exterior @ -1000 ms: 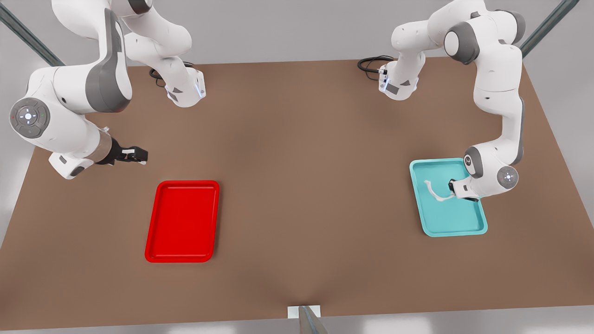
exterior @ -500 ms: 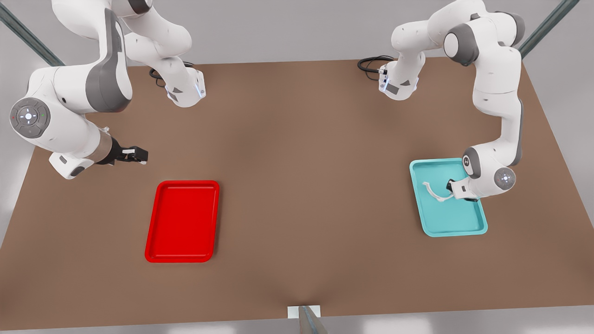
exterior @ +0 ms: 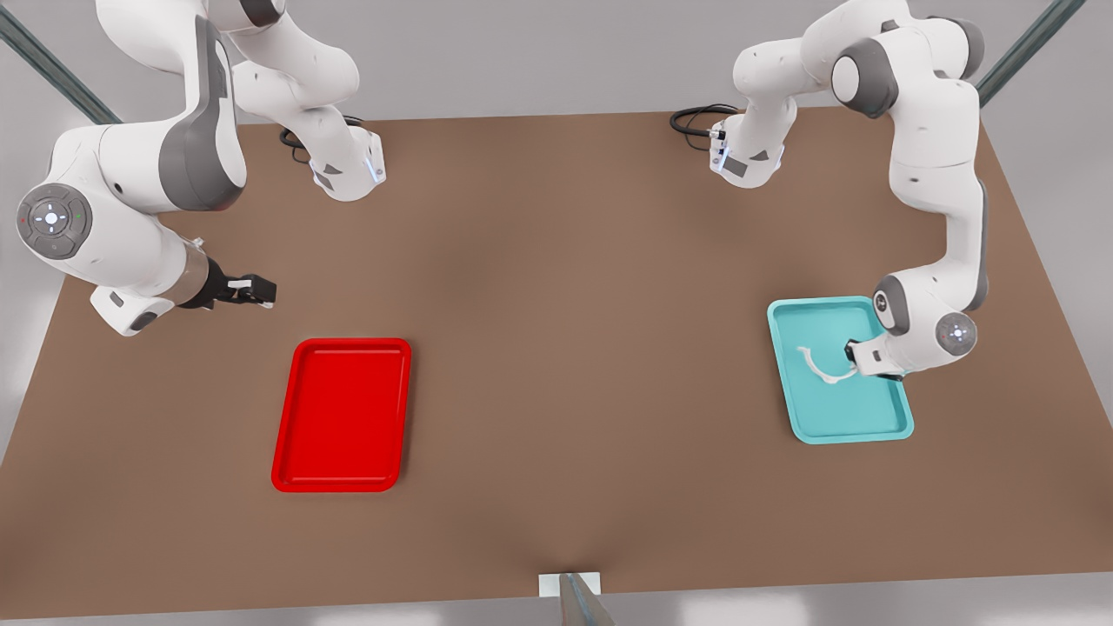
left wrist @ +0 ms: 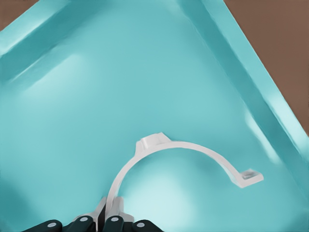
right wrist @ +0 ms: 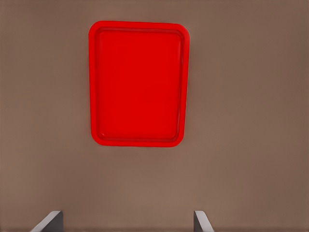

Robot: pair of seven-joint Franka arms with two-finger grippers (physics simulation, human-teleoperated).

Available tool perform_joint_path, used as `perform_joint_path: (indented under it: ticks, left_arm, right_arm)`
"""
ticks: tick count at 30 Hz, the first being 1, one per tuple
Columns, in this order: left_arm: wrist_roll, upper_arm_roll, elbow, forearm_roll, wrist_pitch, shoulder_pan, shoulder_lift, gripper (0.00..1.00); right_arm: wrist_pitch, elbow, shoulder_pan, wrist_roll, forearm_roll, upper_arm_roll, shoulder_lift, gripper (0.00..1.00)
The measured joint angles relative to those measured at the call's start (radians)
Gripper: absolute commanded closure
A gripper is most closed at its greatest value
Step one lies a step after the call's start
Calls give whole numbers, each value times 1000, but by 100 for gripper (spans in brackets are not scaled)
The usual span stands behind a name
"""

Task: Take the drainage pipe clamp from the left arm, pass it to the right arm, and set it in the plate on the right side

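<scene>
My left gripper (exterior: 854, 358) pinches one end of the clamp (exterior: 819, 366) over the teal tray (exterior: 878, 428); right gripper (exterior: 254, 289), fingers apart and empty, waits at 10 o'clock of the red plate (exterior: 341, 416).

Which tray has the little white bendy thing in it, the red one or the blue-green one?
The teal tray, on the front view's right. The white drainage pipe clamp sits over it, pinched at one end by the left gripper. The red plate has nothing in it.
</scene>
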Motion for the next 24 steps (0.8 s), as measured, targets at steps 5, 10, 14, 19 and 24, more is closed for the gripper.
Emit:
perform_joint_path:
  ticks: [5, 10, 14, 19, 24]
  left_arm:
    - [0, -1, 3, -4, -15, -3, -3, 79]
    - [-1, -8, 4, -6, -29, -43, -36, 79]
    - [-7, -17, 45, -11, -61, -86, -35, 79]
    - [-43, -95, 109, -9, -135, -98, -38, 79]
    - [-118, -140, 152, -7, -179, -195, -34, 79]
  right_arm:
    - [0, 0, 0, 0, 0, 0, 0, 0]
    - [0, -1, -1, 0, 0, 1, -1, 0]
    - [-1, -1, -1, 0, 6, -1, 2, 0]
    - [-1, -7, 1, 0, 13, 0, 5, 0]
    - [42, 22, 26, -59, 156, 4, 157, 0]
